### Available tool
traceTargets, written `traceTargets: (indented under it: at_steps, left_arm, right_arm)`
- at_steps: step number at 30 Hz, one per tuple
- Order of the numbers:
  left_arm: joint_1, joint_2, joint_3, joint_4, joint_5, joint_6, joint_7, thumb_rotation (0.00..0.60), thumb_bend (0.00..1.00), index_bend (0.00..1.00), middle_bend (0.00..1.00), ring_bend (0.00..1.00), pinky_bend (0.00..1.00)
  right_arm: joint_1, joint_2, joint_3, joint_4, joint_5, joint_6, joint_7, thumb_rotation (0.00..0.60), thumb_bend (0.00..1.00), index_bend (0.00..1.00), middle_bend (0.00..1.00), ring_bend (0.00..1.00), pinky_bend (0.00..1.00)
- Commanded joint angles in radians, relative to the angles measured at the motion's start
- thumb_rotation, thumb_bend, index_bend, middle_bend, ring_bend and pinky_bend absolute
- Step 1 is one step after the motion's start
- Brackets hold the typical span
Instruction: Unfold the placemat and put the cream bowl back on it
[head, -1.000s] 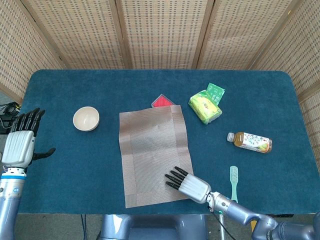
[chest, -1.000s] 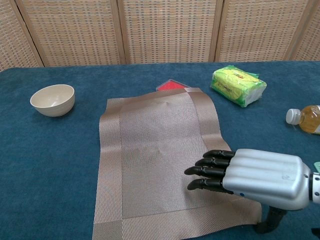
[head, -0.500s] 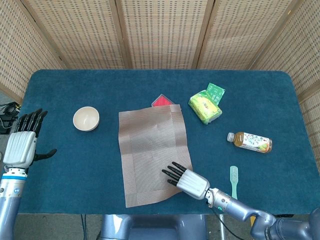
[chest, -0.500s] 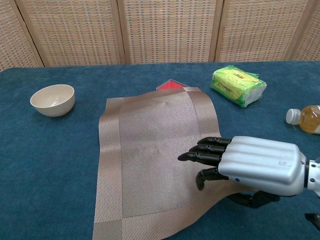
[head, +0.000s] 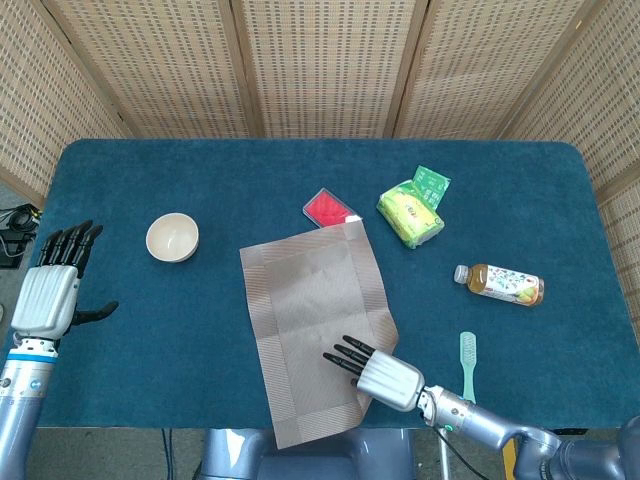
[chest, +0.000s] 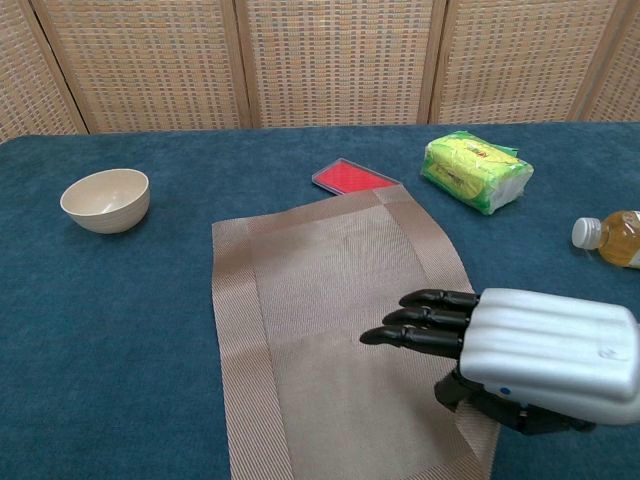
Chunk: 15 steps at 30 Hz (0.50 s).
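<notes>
At the near edge of the blue bench (head: 520, 190), the right hand (head: 372, 370) pinches the placemat's (head: 310, 310) right border, fingers flat on top. The placemat lies spread open, its near end overhanging the edge. The cream bowl (head: 172, 237) sits well apart to the left, near the left hand (head: 50, 295), which hovers empty with fingers apart.

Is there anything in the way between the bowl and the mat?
Nothing visible. Only bare blue table lies between the bowl and the mat. The right hand does rest on the mat's near right corner.
</notes>
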Motion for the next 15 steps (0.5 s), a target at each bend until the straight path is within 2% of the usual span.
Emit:
traceTargets:
  at_steps: [1,4,7,9,15]
  left_arm:
    - [0.001,0.000,0.001,-0.002,0.002,0.001,0.001,0.600,0.00,0.00,0.00,0.00,0.00]
    - [0.002,-0.002,0.003,-0.005,0.004,0.002,0.006,0.600,0.00,0.00,0.00,0.00,0.00]
    - [0.001,-0.003,0.003,-0.007,0.003,0.000,0.010,0.600,0.00,0.00,0.00,0.00,0.00]
    - [0.000,-0.006,0.002,-0.007,-0.001,-0.002,0.014,0.600,0.00,0.00,0.00,0.00,0.00]
    - [-0.005,-0.011,-0.001,-0.005,-0.015,-0.010,0.025,0.600,0.00,0.00,0.00,0.00,0.00]
  right_arm:
    - [-0.018,0.055,-0.058,0.022,-0.069,0.066,-0.014,0.600,0.75,0.74,0.00,0.00,0.00]
    - [-0.023,0.127,-0.090,0.065,-0.121,0.112,-0.055,0.600,0.75,0.74,0.00,0.00,0.00]
    - [-0.016,0.184,-0.097,0.098,-0.146,0.131,-0.092,0.600,0.75,0.74,0.00,0.00,0.00]
    - [0.005,0.239,-0.078,0.147,-0.175,0.146,-0.170,0.600,0.74,0.74,0.00,0.00,0.00]
    - [0.096,0.298,-0.018,0.257,-0.225,0.130,-0.265,0.600,0.72,0.75,0.00,0.00,0.00]
